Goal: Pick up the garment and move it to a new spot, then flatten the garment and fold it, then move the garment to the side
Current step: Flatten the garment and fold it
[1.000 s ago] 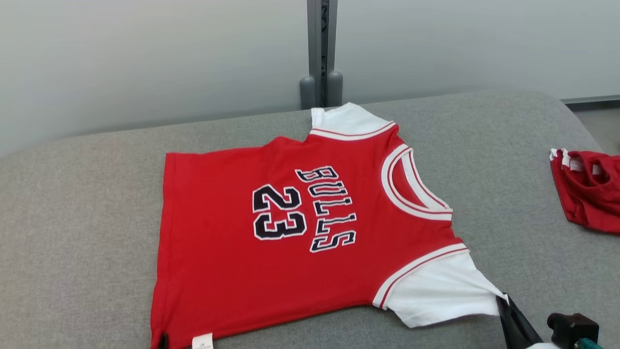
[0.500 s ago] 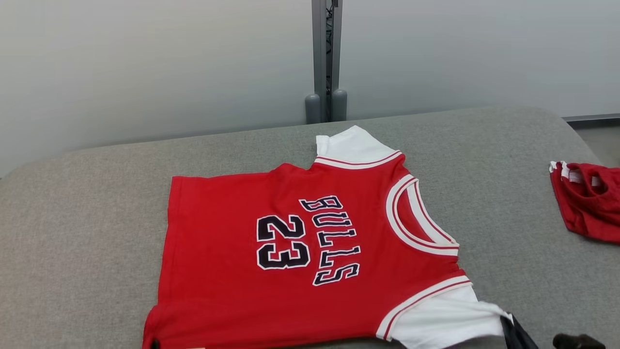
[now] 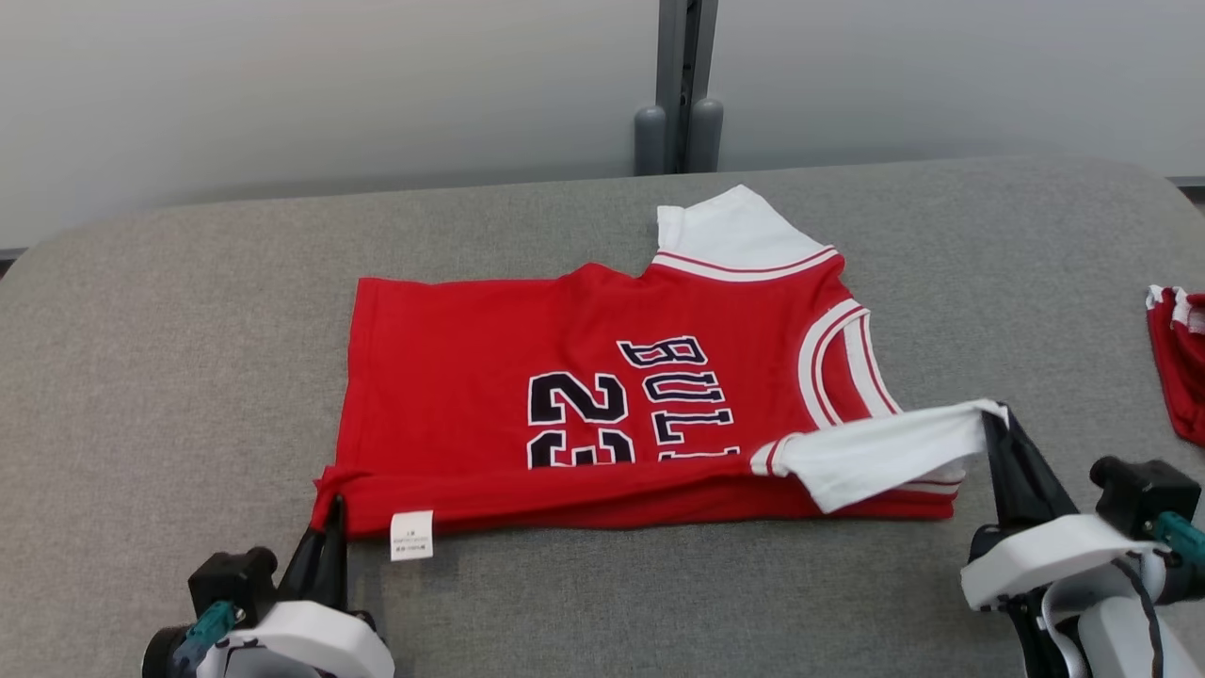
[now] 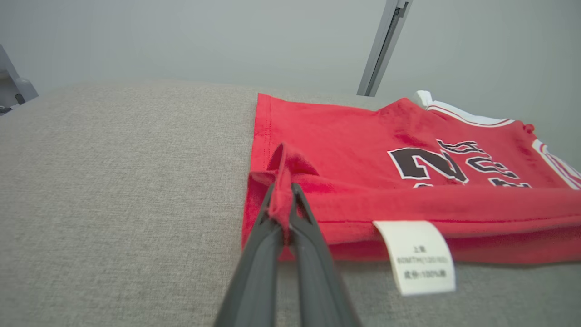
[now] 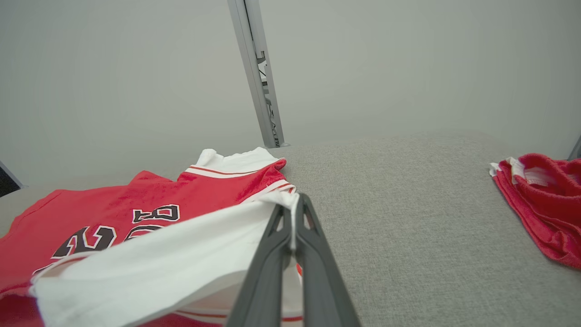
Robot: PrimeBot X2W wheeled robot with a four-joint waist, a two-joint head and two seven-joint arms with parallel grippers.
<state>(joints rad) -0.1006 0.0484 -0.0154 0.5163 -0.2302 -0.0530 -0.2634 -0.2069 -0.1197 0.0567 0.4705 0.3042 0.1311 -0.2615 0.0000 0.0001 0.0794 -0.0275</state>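
Six entries, largest first.
1. Grey fabric tabletop [image 3: 169, 311], spanning the head view.
2. Red garment [image 3: 452, 377] printed "23", lying at the centre of the tabletop, collar toward 3 o'clock, hem toward 9 o'clock. Its 6 o'clock edge is doubled back over the body and hides the lower part of the print.
3. Bunched second red cloth [image 3: 1181, 367] at 3 o'clock, well apart from the garment.
4. At 4 o'clock, right tool [image 3: 993, 414], pinched tight on the white sleeve [image 3: 875, 452], which is raised off the tabletop.
5. At 7 o'clock, left tool [image 3: 331, 513], clamped on the garment's hem corner.
6. White care label [image 3: 411, 535] hanging from the doubled edge, just beside the left tool.
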